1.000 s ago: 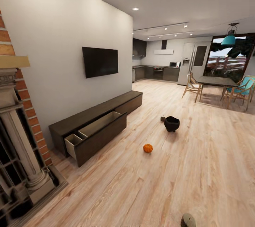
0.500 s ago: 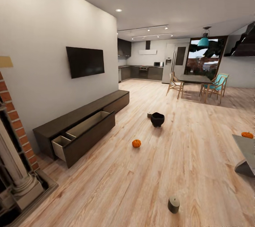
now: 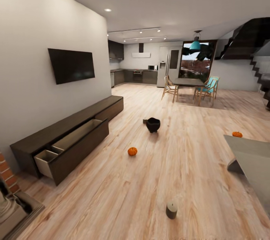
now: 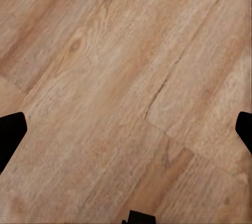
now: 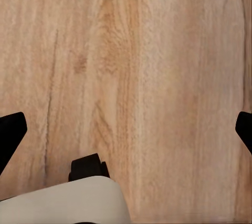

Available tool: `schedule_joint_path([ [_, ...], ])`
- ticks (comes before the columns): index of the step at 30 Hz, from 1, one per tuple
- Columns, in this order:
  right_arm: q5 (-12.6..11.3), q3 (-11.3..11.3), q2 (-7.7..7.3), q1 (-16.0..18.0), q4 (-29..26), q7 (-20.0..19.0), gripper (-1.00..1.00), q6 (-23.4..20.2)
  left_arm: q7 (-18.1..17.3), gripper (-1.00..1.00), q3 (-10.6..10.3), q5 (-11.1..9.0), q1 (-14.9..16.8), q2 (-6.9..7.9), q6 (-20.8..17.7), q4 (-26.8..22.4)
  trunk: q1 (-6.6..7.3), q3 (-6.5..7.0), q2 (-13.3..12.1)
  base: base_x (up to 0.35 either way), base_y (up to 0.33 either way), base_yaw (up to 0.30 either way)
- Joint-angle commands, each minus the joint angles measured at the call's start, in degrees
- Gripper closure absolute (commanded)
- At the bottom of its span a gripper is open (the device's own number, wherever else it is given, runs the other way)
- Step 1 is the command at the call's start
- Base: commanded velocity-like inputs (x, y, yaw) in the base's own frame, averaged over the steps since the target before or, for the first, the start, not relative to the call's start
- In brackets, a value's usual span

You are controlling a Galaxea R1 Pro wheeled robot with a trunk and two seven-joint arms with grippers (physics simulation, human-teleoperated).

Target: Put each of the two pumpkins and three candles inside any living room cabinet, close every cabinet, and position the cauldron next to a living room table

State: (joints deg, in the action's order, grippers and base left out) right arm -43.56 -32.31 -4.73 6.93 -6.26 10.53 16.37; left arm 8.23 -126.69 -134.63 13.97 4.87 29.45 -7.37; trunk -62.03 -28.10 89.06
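A: Living room view has swung right; we now see the table (image 3: 250,154) and a second pumpkin (image 3: 237,134) beyond it.
B: Cabinet (image 3: 71,135) drawer open far left, candle (image 3: 171,210) near; both our grippers spread wide, empty.

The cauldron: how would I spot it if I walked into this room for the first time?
Start at the long dark cabinet under the wall TV, then look out across the plank floor towards the kitchen. The cauldron stands mid-floor beside a small candle, beyond the nearer pumpkin. It is glossy black and round-bellied, unlike the small orange pumpkins or the stubby grey candle.
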Motion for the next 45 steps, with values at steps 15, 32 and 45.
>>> schedule_joint_path([
  [15,-2.1,0.7,1.05,0.1,-3.8,2.6,-1.00,-3.1,5.3,-1.00,0.4,-0.4,0.1,-0.93,-3.7,2.1,0.00,-0.06,0.0,0.086,0.075,-0.083],
  [32,2.2,0.9,10.68,36.4,-0.1,5.4,-1.00,-21.7,-3.4,-1.00,-0.6,0.1,30.8,-10.66,-34.5,6.8,0.00,-0.06,0.0,0.000,0.000,0.000],
  [45,2.3,0.7,10.07,36.5,1.7,4.9,-1.00,-20.3,-3.5,-1.00,-1.2,3.5,30.9,-10.06,-26.9,3.8,-0.66,-0.60,1.2,0.000,0.000,0.000],
])
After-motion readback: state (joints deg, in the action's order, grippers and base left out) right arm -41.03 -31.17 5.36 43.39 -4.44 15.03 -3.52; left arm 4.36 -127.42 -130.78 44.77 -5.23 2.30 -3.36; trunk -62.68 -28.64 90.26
